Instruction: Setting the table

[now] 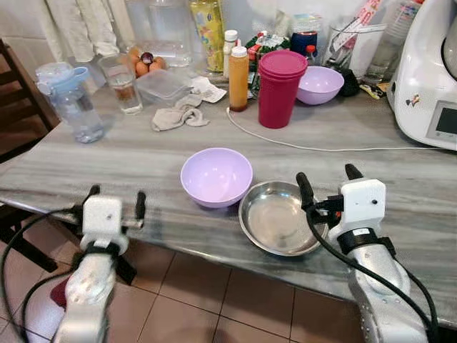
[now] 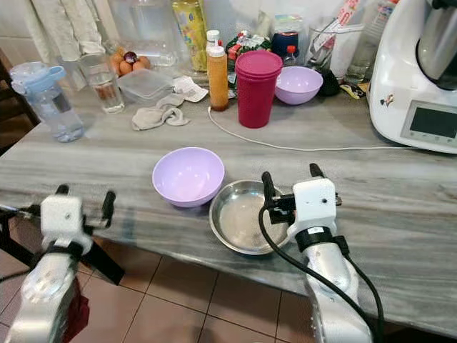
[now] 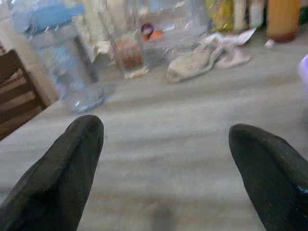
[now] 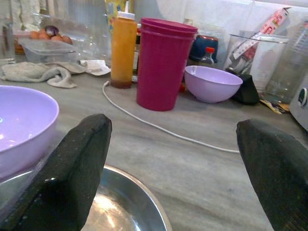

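A lilac bowl (image 1: 216, 176) sits near the front edge of the grey marble table (image 1: 107, 153), touching a shallow steel bowl (image 1: 280, 216) on its right. My right gripper (image 1: 327, 174) is open just above the steel bowl's right rim, with one finger over the rim and nothing between the fingers. In the right wrist view the steel bowl (image 4: 120, 207) lies below the spread fingers (image 4: 77, 168). My left gripper (image 1: 116, 194) is open and empty at the table's front-left edge. A second lilac bowl (image 1: 319, 84) and stacked magenta cups (image 1: 280, 87) stand at the back.
A white cable (image 1: 300, 143) runs across the table behind the bowls. At the back left stand a water bottle (image 1: 71, 100), a glass (image 1: 123, 84) and a crumpled cloth (image 1: 178, 114). An orange sauce bottle (image 1: 238, 77) stands mid-back, a white kitchen machine (image 1: 432, 86) at right, a chair (image 1: 14, 93) at left.
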Controlling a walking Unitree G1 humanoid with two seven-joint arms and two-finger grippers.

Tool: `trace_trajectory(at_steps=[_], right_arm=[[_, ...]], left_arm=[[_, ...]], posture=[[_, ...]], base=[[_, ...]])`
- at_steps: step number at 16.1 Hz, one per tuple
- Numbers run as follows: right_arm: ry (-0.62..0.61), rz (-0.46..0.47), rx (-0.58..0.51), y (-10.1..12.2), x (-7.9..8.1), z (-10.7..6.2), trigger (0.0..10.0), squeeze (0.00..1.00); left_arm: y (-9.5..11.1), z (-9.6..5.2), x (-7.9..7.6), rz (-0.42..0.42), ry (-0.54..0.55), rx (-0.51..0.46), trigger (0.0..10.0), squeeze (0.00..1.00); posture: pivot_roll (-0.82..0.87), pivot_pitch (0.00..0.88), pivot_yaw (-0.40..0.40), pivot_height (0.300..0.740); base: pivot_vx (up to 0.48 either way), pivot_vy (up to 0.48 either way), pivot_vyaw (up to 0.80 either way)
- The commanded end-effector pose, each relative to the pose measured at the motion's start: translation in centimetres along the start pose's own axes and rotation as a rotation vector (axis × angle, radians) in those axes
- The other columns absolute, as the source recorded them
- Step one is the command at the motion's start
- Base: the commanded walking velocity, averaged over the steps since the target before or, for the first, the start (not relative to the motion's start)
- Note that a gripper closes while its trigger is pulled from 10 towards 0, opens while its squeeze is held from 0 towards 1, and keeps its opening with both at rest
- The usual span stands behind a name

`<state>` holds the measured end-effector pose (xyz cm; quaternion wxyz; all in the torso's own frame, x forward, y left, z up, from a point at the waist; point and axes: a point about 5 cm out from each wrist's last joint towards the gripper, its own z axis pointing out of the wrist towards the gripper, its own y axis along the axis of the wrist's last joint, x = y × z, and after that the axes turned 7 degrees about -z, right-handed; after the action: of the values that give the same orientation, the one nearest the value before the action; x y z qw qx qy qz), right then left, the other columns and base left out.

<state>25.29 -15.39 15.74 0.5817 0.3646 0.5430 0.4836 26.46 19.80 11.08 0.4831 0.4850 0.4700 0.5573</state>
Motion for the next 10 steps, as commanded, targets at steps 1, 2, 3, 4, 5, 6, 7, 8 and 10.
trace_trajectory(at_steps=[1, 2, 3, 4, 5, 6, 7, 8, 10], right_arm=[[-0.02, 0.019, -0.008, 0.4, -0.2, 0.2, 10.0, 0.0], [-0.021, 0.039, -0.003, 0.3, -0.1, 0.4, 10.0, 0.0], [-0.029, 0.043, 0.008, 0.1, -0.1, 0.5, 10.0, 0.0], [-0.041, 0.056, 0.01, 0.1, -0.2, 0.6, 10.0, 0.0], [-0.045, 0.043, 0.012, 0.2, -0.3, 0.6, 10.0, 0.0], [-0.061, 0.029, 0.012, 0.3, -0.3, 0.7, 10.0, 0.0], [-0.08, -0.006, 0.008, 0.3, -0.4, 0.8, 10.0, 0.0], [-0.106, -0.038, 0.008, 0.2, -0.6, 0.9, 10.0, 0.0], [-0.111, -0.007, 0.001, 0.2, -0.8, 1.0, 10.0, 0.0]], left_arm=[[0.4, 0.3, -0.4, 0.001, -0.004, -0.003, 10.0, 0.0], [0.6, 0.6, -0.7, -0.01, -0.001, -0.005, 10.0, 0.0], [0.6, 0.7, -0.7, -0.012, 0.001, -0.004, 10.0, 0.0], [0.6, 0.9, -0.8, -0.009, -0.003, -0.004, 10.0, 0.0], [0.7, 1.0, -0.9, -0.01, -0.008, -0.005, 10.0, 0.0], [0.9, 1.3, -1.0, -0.013, -0.023, -0.007, 10.0, 0.0], [1.0, 1.4, -0.9, -0.011, -0.023, -0.006, 10.0, 0.0], [1.1, 1.6, -0.9, -0.01, -0.023, -0.006, 10.0, 0.0], [1.2, 1.8, -0.9, -0.01, -0.026, -0.011, 10.0, 0.0]], posture=[[-0.16, 0.102, 0.062, 0.74], [-0.16, 0.102, 0.069, 0.74], [-0.16, 0.101, 0.072, 0.74], [-0.16, 0.1, 0.075, 0.74], [-0.17, 0.1, 0.08, 0.74], [-0.17, 0.098, 0.084, 0.74], [-0.17, 0.097, 0.087, 0.74], [-0.17, 0.097, 0.09, 0.74], [-0.17, 0.092, 0.095, 0.74]], base=[[0.0, 0.0, 0.0], [-0.259, 0.0, 0.0], [-0.319, 0.0, 0.0], [-0.33, 0.0, 0.0], [-0.334, 0.0, 0.0], [-0.334, 0.0, 0.0], [-0.345, 0.0, 0.0], [-0.352, 0.0, 0.0], [-0.351, 0.0, 0.0]])
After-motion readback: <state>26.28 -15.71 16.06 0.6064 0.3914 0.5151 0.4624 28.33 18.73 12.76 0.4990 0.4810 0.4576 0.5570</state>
